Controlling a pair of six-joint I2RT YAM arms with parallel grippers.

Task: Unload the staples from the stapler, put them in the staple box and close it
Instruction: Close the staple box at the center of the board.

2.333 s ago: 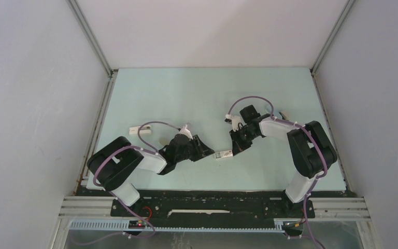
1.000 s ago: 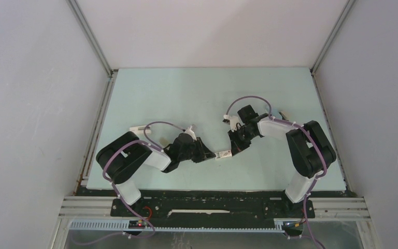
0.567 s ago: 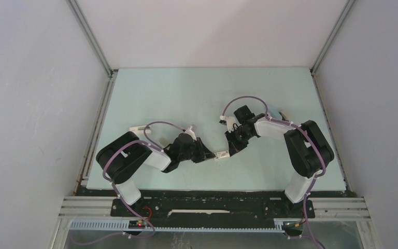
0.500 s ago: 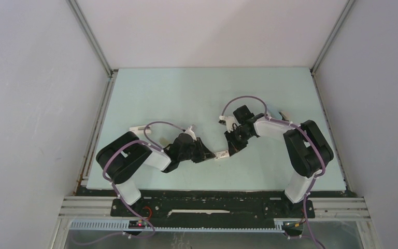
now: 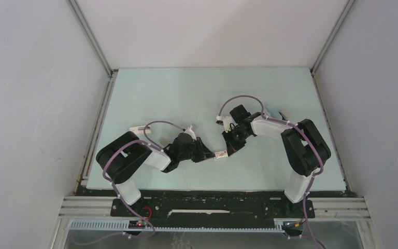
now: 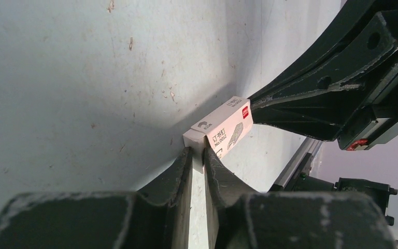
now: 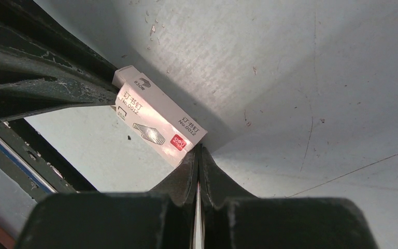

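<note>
Pale green table (image 5: 186,93), walled on three sides, scuffed and speckled up close. Left arm (image 5: 129,161) sits low, reaching toward 3 o'clock. Right arm (image 5: 303,148) is folded, its forearm running toward 9 o'clock and its wrist dipping toward 7 o'clock.

Left gripper (image 5: 210,154): claw narrow, pinched on the 9 o'clock end of a small white printed box (image 5: 220,154). In the left wrist view a white strip of the box fills the slit between the fingers (image 6: 179,166).

Right gripper (image 5: 229,150): claw closed tight, tips meeting at the box's other end, by the red logo. It touches the box; cannot tell whether it nips a flap.

The box lies just toward 6 o'clock of the table centre, between the two claws, long axis roughly 9 to 3. It carries black characters and a staple-strip drawing on its side.

Small white bar (image 5: 137,127) lies at 9 o'clock near the left table edge, beside the left arm's cable. Small white-and-dark item (image 5: 281,112) lies at 3 o'clock behind the right forearm. Both are too small to identify.

Staples: none discernible, location cannot be told.
</note>
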